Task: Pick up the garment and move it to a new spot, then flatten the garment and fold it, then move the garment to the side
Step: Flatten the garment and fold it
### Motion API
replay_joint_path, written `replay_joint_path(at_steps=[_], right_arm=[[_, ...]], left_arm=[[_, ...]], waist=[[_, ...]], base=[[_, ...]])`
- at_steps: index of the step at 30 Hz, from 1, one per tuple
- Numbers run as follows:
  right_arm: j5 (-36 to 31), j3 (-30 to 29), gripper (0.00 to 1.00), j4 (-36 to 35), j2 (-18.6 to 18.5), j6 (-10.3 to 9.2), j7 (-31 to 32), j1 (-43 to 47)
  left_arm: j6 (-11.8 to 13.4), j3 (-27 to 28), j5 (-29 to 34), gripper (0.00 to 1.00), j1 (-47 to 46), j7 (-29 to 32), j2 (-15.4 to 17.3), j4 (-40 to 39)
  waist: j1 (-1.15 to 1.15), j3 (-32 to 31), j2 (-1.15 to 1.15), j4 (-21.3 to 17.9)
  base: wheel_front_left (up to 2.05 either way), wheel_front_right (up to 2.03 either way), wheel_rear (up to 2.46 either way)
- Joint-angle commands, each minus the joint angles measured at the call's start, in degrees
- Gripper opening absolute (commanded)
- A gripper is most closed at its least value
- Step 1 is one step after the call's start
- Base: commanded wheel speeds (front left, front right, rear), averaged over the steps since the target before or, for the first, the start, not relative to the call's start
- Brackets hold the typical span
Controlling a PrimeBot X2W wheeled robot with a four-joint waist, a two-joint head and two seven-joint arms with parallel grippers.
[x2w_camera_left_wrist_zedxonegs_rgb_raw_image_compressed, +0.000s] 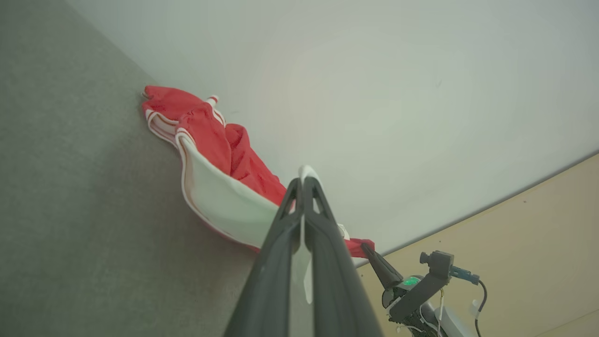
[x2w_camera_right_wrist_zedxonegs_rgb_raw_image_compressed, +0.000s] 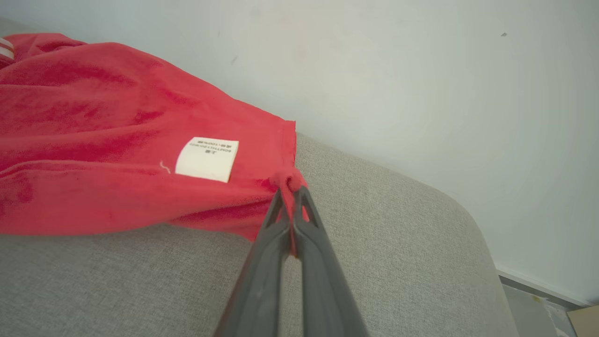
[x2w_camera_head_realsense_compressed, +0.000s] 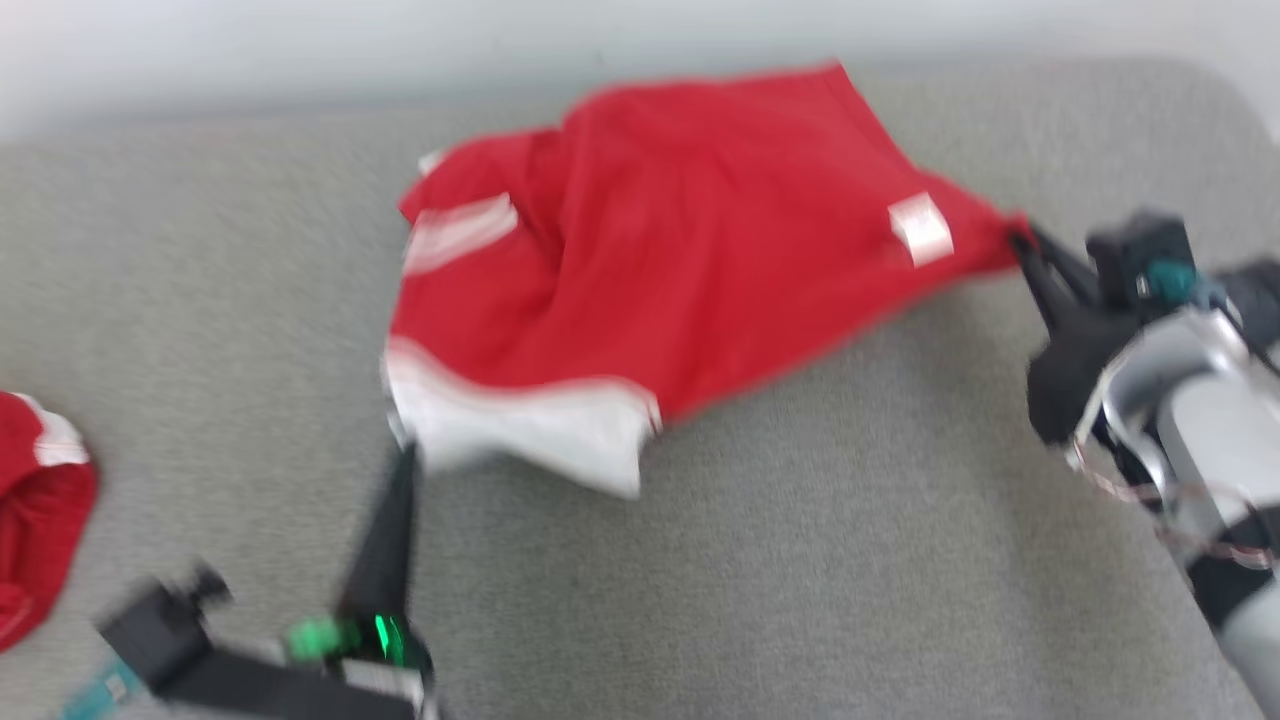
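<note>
Grey couch cushion (x2w_camera_head_realsense_compressed: 850,560) carries the red garment (x2w_camera_head_realsense_compressed: 660,270), stretched between both arms. The left gripper (x2w_camera_head_realsense_compressed: 403,462) is clamped on its white hem and the right gripper (x2w_camera_head_realsense_compressed: 1018,240) on a red corner, seemingly to draw it taut for flattening.

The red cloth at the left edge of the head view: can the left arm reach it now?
Probably not yet. The left gripper is shut on the white hem of the garment, so it must let go first. Nothing lies on the grey cushion between it and the red cloth.
</note>
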Motion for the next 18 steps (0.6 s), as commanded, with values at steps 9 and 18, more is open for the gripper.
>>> replay_joint_path(at_steps=[9, 18], right_arm=[[2.7, -11.4, 0.0, -13.8, -1.6, -0.13, 15.6, 22.6], [0.5, -22.8, 0.0, -26.8, 3.8, -0.13, 24.7, 40.0]], left_arm=[[-0.1, -3.6, -14.0, 0.0, 18.1, 9.2, 3.6, -4.1], [2.3, -2.2, -20.5, 0.0, 26.8, 13.2, 8.8, -3.1]], waist=[[0.03, -10.9, 0.02, 4.8], [0.03, -12.2, 0.02, 4.8]], base=[[0.0, 0.0, 0.0], [0.0, 0.0, 0.0]])
